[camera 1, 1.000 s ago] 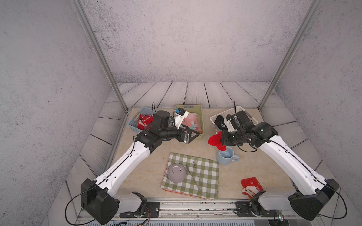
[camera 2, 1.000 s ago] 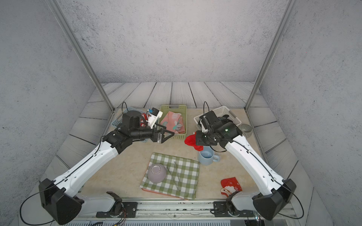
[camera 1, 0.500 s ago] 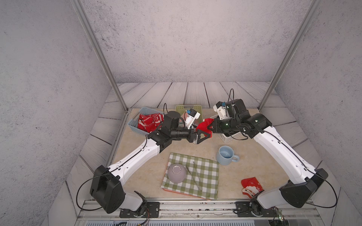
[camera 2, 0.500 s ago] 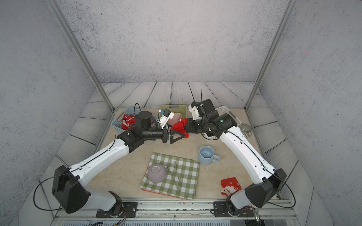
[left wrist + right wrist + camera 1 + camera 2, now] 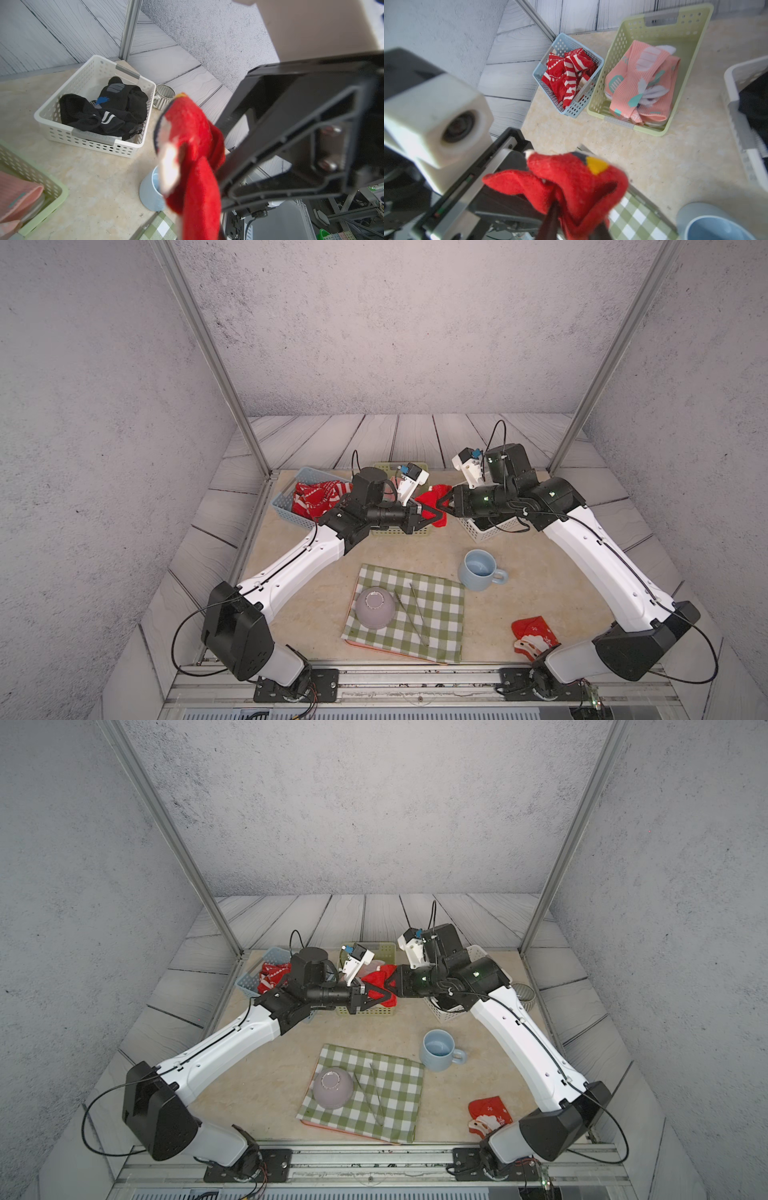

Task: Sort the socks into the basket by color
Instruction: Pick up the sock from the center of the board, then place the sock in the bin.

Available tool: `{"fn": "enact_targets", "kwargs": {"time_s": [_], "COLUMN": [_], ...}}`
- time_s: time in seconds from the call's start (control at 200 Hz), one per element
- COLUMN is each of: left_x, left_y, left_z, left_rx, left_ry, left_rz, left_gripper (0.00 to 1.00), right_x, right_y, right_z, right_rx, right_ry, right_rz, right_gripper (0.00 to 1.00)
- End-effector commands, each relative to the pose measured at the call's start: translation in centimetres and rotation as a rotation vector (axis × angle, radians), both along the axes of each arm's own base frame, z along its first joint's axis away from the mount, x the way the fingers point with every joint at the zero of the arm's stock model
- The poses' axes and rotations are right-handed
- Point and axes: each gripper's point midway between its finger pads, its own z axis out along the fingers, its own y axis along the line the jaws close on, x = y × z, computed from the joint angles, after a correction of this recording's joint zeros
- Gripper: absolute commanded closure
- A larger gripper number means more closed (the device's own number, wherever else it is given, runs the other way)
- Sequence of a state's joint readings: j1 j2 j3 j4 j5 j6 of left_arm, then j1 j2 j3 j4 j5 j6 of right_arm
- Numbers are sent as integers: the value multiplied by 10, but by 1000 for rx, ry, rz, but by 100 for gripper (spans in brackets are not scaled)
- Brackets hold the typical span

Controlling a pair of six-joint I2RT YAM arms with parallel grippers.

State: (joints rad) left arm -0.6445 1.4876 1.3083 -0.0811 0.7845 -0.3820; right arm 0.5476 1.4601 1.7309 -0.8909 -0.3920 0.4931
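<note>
At ten o'clock on the table [image 5: 324, 622] sits the blue basket [image 5: 291, 516], heaped with red striped socks [image 5: 316, 497]; my left arm [image 5: 299, 560] crosses over its near corner. At twelve stands the green basket [image 5: 691, 41] with the pink socks [image 5: 643, 83]. My left gripper [image 5: 430, 512] points toward three o'clock and is clamped tight on the red sock [image 5: 426, 499], held in the air about over the green basket's end nearest the white basket [image 5: 87, 76]. The sock is bunched. Its length runs roughly twelve to six, crosswise to both grippers, with one end poking toward twelve. My right gripper [image 5: 442, 506] meets it head-on from three o'clock, jaws parted, the cloth draped against one finger. At one o'clock the white basket holds black socks [image 5: 116, 108], with a ribbed cup [image 5: 523, 997] just beside it. Nearer me lie a checked cloth [image 5: 436, 622] with an upturned bowl [image 5: 375, 608] at six, a blue mug [image 5: 478, 570] at four, and another red sock [image 5: 534, 632] at five.
</note>
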Motion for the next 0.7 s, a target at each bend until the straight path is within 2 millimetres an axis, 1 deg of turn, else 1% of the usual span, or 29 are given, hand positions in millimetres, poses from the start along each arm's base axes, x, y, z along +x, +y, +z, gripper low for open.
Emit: {"fn": "enact_targets", "kwargs": {"time_s": [0.0, 0.08, 0.1, 0.12, 0.135, 0.185, 0.245, 0.3, 0.365, 0.415, 0.49, 0.525, 0.58, 0.605, 0.691], "left_x": [8, 28, 33, 39, 44, 60, 80, 100, 126, 145, 168, 177, 191, 196, 212], "left_y": [11, 31, 36, 43, 49, 69, 93, 121, 157, 186, 221, 234, 253, 259, 281], "left_z": [9, 2, 0, -3, -4, -12, -15, -19, -31, -46, -66, -76, -87, -90, -112], "left_rx": [20, 53, 60, 72, 84, 133, 168, 211, 256, 302, 404, 453, 496, 509, 576], "left_ry": [-20, 35, 47, 60, 66, 94, 116, 135, 189, 249, 283, 293, 308, 311, 341], "left_rz": [49, 130, 152, 177, 202, 282, 363, 469, 592, 676, 769, 797, 842, 855, 895], "left_gripper": [100, 100, 100, 100, 100, 100, 100, 100, 100, 100, 100, 100, 100, 100, 100], "right_x": [2, 6, 6, 7, 7, 7, 5, 2, -2, -5, -10, -11, -13, -13, -15], "right_y": [-14, -31, -36, -41, -45, -56, -70, -80, -90, -96, -102, -104, -107, -109, -113], "right_z": [14, 20, 22, 23, 23, 23, 20, 11, -4, -15, -27, -33, -40, -42, -51], "right_rx": [-6, -5, 0, 4, 7, 16, 4, -20, -70, -107, -145, -157, -174, -180, -194], "right_ry": [-28, -26, -25, -21, -18, -4, 15, 38, 69, 88, 111, 120, 133, 139, 161], "right_rz": [-21, -65, -74, -86, -95, -117, -146, -166, -185, -192, -200, -202, -206, -209, -215], "right_gripper": [34, 14, 11, 3, 0, 1, 1, 1, 1, 1, 1, 1, 1, 1, 1]}}
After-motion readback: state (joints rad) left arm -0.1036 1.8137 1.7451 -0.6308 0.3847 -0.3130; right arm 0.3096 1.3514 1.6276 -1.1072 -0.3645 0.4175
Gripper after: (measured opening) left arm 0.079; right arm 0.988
